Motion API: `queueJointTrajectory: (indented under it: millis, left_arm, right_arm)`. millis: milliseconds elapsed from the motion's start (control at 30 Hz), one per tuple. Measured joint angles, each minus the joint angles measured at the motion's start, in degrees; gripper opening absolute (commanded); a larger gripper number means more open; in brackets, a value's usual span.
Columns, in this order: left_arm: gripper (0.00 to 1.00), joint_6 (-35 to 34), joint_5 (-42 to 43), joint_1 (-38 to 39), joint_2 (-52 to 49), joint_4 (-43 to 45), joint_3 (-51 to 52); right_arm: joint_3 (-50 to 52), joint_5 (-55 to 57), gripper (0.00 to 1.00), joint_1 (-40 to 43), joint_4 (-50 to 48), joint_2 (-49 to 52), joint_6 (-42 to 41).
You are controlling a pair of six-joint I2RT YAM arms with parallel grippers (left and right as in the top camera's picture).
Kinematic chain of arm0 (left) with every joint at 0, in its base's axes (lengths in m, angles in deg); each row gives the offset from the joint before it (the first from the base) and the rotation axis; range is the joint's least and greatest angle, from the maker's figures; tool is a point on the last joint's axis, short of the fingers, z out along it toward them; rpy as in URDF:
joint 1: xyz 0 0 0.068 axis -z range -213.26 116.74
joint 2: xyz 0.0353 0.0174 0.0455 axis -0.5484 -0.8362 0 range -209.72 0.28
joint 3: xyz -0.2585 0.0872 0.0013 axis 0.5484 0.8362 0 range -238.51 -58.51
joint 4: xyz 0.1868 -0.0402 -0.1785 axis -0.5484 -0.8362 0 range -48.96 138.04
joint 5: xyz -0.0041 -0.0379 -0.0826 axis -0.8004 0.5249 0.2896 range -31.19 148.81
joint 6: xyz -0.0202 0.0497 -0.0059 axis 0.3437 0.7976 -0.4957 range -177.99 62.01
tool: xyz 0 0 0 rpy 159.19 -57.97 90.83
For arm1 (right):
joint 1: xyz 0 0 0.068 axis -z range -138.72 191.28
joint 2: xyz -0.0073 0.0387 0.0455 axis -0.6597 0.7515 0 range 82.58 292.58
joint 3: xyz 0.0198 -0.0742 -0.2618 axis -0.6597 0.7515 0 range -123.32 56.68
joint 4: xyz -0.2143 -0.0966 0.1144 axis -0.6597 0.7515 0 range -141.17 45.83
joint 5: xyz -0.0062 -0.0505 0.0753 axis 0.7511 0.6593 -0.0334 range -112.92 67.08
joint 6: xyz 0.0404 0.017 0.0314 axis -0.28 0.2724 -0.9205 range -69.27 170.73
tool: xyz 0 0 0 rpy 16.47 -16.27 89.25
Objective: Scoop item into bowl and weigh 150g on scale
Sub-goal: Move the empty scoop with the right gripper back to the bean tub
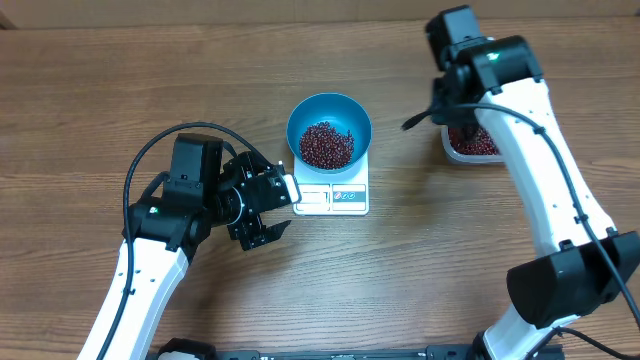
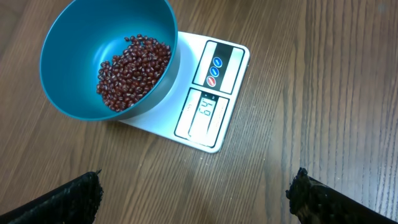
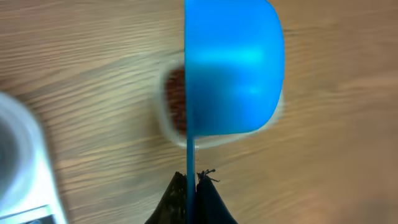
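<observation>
Now | left claw wide open, empty, beside scale | right claw clamps scoop

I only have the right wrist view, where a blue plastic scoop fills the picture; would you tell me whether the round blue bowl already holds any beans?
Observer: Yes, the round blue bowl stands on the flat white scale, with small red-brown beans covering its bottom.
Operator: Thank you. The right hand grips the blue plastic scoop here; where is the left hand?
Observer: The left hand is open and empty, just left of the scale.
Operator: Is the scale switched on?
Observer: Its display shows dark digits in the left wrist view, though I cannot read them with certainty.
</observation>
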Motion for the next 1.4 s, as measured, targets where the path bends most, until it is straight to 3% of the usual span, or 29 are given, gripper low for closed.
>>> queueJointTrajectory:
  millis: [300,933,1400]
  left_arm:
    - [1.00,0.00,0.00,0.00,0.00,-0.02,0.00]
    - [0.99,0.00,0.00,0.00,0.00,-0.02,0.00]
    - [1.00,0.00,-0.02,0.00,0.00,0.00,0.00]
  right_arm:
    - [0.00,3.21,0.04,4.37,5.88,0.00,-1.38]
    - [2.21,-2.23,0.04,5.09,6.27,0.46,-4.11]
    - [2.38,-2.16,0.04,5.09,6.03,7.96,-5.07]
